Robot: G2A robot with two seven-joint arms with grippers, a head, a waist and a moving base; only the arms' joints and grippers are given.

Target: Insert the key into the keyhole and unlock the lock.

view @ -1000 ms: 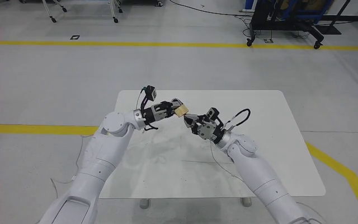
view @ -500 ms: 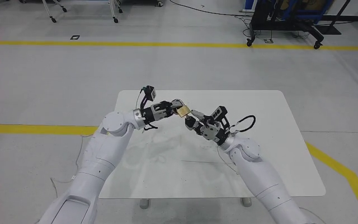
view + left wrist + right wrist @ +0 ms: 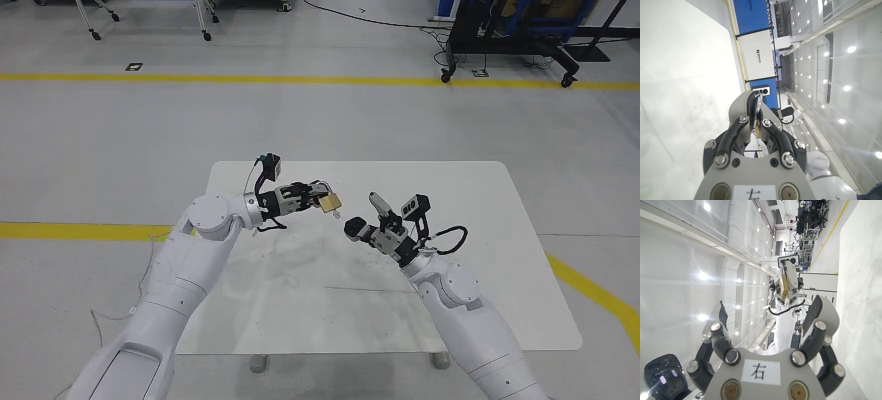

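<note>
left gripper (image 3: 320, 197) closed tight on lock (image 3: 328, 202), shackle between its fingers | table (image 3: 480, 200) beneath lock | key (image 3: 786, 301) sticks out of lock's keyhole end | right gripper (image 3: 365, 218) spread wide, empty, near lock, clear of key

I see a lock (image 3: 784, 285) of satin yellow brass with a glossy steel shackle, a shiny silver metal key (image 3: 786, 301), the right claw (image 3: 770, 308) shelled in matt grey with black ribbed pads (image 3: 811, 313), and a smooth white, faintly scuffed table (image 3: 450, 290).
</note>
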